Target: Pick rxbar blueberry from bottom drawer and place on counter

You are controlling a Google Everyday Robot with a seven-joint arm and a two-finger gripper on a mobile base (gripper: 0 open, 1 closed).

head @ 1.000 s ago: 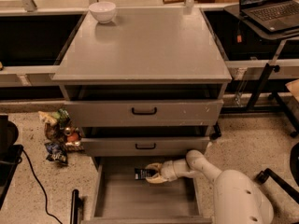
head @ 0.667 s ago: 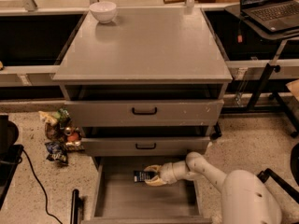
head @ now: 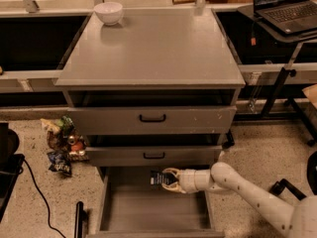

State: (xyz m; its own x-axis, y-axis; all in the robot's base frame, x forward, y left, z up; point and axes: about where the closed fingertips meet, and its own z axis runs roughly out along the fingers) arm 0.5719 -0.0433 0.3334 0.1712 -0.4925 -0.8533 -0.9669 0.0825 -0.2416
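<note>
The bottom drawer (head: pixel 153 209) is pulled open below two shallower grey drawers; its grey interior shows. My gripper (head: pixel 167 179) reaches in from the right, over the back of the drawer, just under the middle drawer's front. It is shut on the rxbar blueberry (head: pixel 158 179), a small dark navy wrapper that sticks out to the left of the fingers, held above the drawer floor. The counter (head: pixel 151 46) is the broad grey top of the cabinet, above.
A white bowl (head: pixel 108 12) stands at the counter's back left corner. A heap of snack packets (head: pixel 62 144) lies on the floor left of the cabinet. A laptop (head: pixel 282 4) sits on a stand at the right. A black cable runs across the floor at left.
My gripper with the bar has risen a little and shifted slightly right, closer to the middle drawer's front. The arm has drawn back somewhat at the lower right.
</note>
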